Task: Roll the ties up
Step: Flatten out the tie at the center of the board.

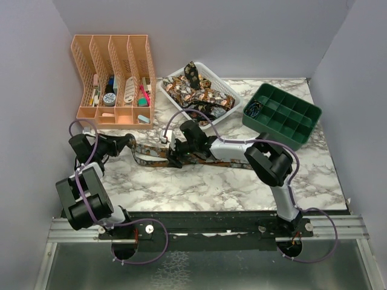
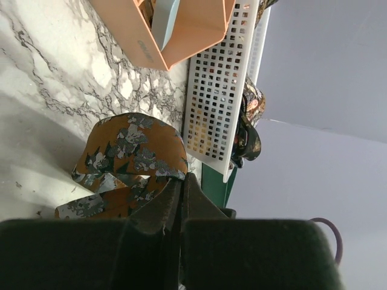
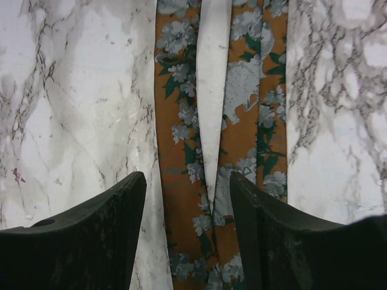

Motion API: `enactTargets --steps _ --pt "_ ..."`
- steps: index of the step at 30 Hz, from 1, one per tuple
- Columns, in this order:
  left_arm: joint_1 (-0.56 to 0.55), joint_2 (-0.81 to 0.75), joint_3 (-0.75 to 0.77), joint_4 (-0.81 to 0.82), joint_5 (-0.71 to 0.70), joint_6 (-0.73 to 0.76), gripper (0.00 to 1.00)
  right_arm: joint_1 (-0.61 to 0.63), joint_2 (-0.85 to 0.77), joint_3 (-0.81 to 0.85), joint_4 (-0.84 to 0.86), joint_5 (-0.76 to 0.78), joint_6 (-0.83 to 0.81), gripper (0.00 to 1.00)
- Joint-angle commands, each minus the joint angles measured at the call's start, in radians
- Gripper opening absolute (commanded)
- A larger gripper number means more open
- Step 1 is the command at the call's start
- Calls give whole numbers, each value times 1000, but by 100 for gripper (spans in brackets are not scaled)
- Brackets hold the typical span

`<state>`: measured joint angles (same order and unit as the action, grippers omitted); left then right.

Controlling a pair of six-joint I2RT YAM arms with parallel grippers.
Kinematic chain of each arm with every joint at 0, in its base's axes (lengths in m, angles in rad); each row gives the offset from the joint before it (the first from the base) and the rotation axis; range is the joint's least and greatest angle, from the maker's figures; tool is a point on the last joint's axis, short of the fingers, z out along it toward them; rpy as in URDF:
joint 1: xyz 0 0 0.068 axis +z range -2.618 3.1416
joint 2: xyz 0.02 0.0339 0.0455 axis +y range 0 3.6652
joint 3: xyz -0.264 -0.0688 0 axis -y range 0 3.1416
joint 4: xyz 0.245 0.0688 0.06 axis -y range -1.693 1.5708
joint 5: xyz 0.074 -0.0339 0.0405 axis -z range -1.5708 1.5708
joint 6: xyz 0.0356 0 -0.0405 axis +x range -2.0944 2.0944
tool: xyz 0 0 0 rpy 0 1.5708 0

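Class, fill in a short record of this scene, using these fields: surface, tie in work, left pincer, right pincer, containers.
surface: marble table
tie in work: patterned tie, stretched across the table, one end curled into a loop
left pincer: shut on the tie's curled end
right pincer: open, over the flat stretch of tie
containers: white basket holding more ties; orange organiser; green tray

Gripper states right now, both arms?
Left gripper: closed, pinching the tie at its curled end.
Right gripper: open, straddling the flat tie, holding nothing.
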<state>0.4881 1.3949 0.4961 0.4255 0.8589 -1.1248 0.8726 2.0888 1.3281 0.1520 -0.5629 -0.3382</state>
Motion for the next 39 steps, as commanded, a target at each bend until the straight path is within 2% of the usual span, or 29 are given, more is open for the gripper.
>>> enactTargets --steps 1,6,9,12,16,18,23,29,32,39 --pt "21 15 -11 32 34 23 0 13 69 51 -105 -47 -85 62" --pt "33 16 -15 30 39 24 0 14 100 58 -103 -8 -107 56" --pt "41 15 -24 29 43 24 0 23 109 65 -129 57 -130 42" --pt "49 15 -31 27 43 28 0 24 82 16 -85 56 -138 31" --pt "58 13 -35 25 40 26 0 25 44 -7 -43 56 -118 27" --pt "71 2 -39 24 34 16 0 25 13 -13 -19 35 -97 22" --pt "130 -20 -42 23 13 -29 0 25 -45 -41 53 28 -49 21" --pt "193 24 -39 22 17 -69 0 25 -62 -66 103 20 -8 21" --pt "202 48 -46 24 14 -63 1 25 -48 -69 163 104 47 21" --pt "229 68 -69 24 -32 -59 6 23 50 1 187 346 119 21"
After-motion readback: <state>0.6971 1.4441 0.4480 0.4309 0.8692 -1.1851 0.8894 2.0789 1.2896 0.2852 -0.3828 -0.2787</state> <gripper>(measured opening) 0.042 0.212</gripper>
